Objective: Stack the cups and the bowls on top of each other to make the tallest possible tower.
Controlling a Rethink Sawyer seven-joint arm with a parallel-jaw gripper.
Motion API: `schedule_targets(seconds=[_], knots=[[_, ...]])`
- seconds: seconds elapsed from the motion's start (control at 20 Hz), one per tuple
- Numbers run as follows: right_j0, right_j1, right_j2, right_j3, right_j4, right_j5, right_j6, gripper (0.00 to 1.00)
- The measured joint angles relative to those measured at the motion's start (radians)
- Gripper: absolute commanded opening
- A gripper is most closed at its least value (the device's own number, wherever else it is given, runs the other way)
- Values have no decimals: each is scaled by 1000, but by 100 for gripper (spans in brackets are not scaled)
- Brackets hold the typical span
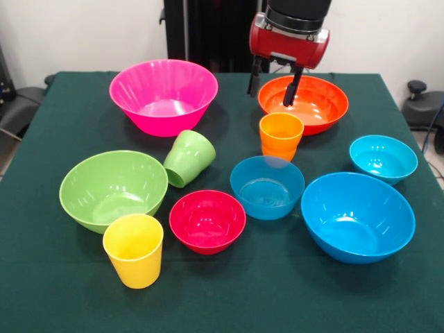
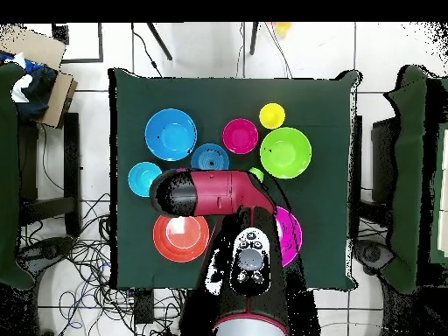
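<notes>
Fingers of my gripper (image 1: pixel 275 85) hang spread and empty above the orange bowl (image 1: pixel 313 104), at its rim; just in front of that bowl the orange cup (image 1: pixel 281 136) stands upright; the green cup (image 1: pixel 189 158) lies tipped over, well to the side of the orange cup, with the pink bowl (image 1: pixel 164 96) behind it. These look like light, stiff, glossy plastic, likely slippery; I judge pinching the orange cup's thin wall at the rim is surest.
</notes>
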Motion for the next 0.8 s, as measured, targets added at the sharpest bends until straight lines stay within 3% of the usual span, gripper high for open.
schedule_targets(seconds=[0.8], knots=[[0,-10,-10,0,0,5,0,100]])
